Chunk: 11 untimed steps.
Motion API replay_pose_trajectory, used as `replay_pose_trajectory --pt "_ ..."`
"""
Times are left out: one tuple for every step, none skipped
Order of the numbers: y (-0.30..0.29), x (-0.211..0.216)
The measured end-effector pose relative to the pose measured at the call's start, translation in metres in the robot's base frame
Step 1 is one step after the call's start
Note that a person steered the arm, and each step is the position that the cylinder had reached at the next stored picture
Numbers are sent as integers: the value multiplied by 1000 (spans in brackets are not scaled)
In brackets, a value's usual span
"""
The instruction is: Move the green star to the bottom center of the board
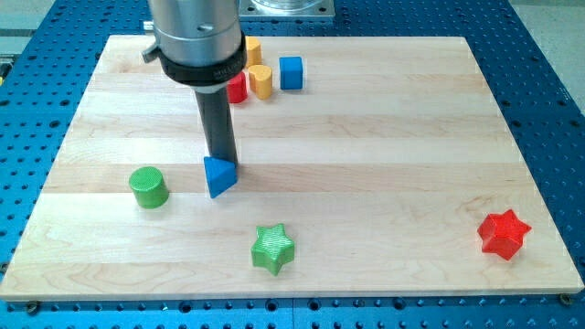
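Observation:
The green star (273,249) lies near the view's bottom, a little left of the board's middle. My tip (219,160) is the lower end of the dark rod. It sits just above the blue triangle (218,176), touching or nearly touching its top edge. The tip is up and to the left of the green star, well apart from it.
A green cylinder (148,187) stands at the left. A red star (504,233) lies at the bottom right. Near the top, a blue cube (291,72), a yellow block (260,81), a red block (238,90) and an orange block (252,49) cluster beside the arm. The wooden board (366,164) rests on a blue perforated table.

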State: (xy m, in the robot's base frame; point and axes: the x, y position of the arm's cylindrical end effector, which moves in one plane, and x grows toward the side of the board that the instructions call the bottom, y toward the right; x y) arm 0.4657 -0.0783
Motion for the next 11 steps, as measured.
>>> replay_pose_trajectory --pt "5 30" --pt "5 60" --pt "20 88" --pt "21 93" --pt "28 92" --pt "25 71" --pt "-17 61" --pt "-50 65" --pt "-11 78" --pt "73 91" --pt "62 91"
